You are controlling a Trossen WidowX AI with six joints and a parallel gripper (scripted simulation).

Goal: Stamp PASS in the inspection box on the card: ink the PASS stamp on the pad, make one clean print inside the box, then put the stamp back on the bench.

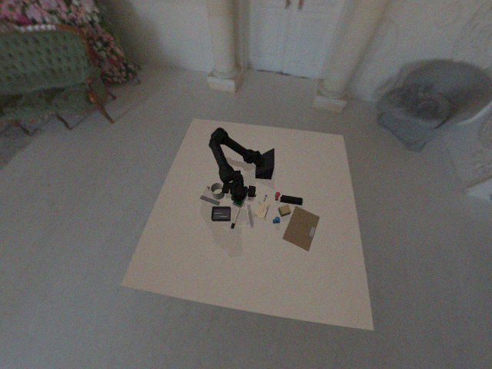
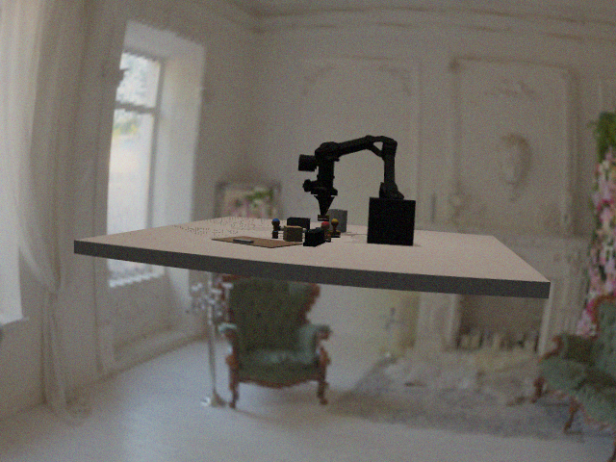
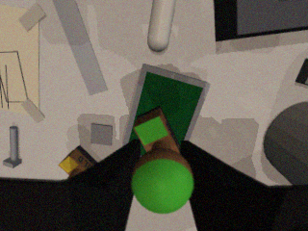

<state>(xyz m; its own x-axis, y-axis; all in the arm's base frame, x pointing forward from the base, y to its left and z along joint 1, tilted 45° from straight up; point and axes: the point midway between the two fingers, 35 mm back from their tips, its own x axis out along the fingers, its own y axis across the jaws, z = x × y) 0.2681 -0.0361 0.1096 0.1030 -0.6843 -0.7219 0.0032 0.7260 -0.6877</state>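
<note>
- The gripper (image 1: 238,197) (image 2: 323,214) (image 3: 160,146) is closed on the green-knobbed stamp (image 2: 323,218) (image 3: 163,185), holding it above the green ink pad (image 1: 238,203) (image 3: 178,96).
- Just right of the pad sit a small grey square (image 3: 102,134) and the yellow-knobbed stamp (image 1: 254,194) (image 2: 335,227) (image 3: 77,164), 1 of 3 other stamps on the bench (image 1: 246,270) (image 2: 347,258).
- On the near side of the pad lies a white marker (image 1: 237,214) (image 3: 161,24) with a black end; a flat grey strip (image 1: 250,215) (image 3: 82,48) lies between it and the card.
- The cream card (image 1: 261,210) (image 3: 16,38) is right of the strip, taped at its corners; a small grey bolt-like piece (image 1: 265,197) (image 3: 14,144) is on its far side.
- Left are the grey mug (image 1: 217,191) (image 2: 338,219) (image 3: 291,144) and black tray (image 1: 221,213) (image 2: 298,221) (image 3: 274,16).
- Right are the red-knobbed stamp (image 1: 277,195) (image 2: 325,228), blue-knobbed stamp (image 1: 276,219) (image 2: 275,227), tan block (image 1: 284,210) (image 2: 292,233), black bar (image 1: 290,199) (image 2: 314,237) and brown clipboard (image 1: 300,228) (image 2: 269,242).
</note>
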